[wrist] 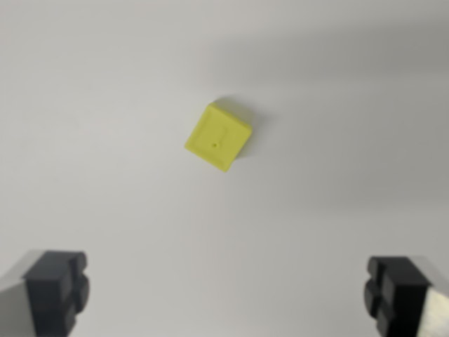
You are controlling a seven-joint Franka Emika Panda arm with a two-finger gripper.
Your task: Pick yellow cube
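Approach step: the gripper (pixel 228 291), jaws wide (holding nothing), hangs above the yellow cube (pixel 218 137); next, descend around it.

A plain white surface (pixel 105 175) fills the frame. A yellow cube (pixel 218 137) rests directly on it, slightly above centre, turned cornerwise, casting a soft shadow toward the upper right.

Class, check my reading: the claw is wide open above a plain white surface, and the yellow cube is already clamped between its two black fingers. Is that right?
Not quite. The wrist view shows the yellow cube lying free on the white surface, well apart from both black fingers; nothing is clamped. The rest holds: the claw is wide open above a plain white surface.
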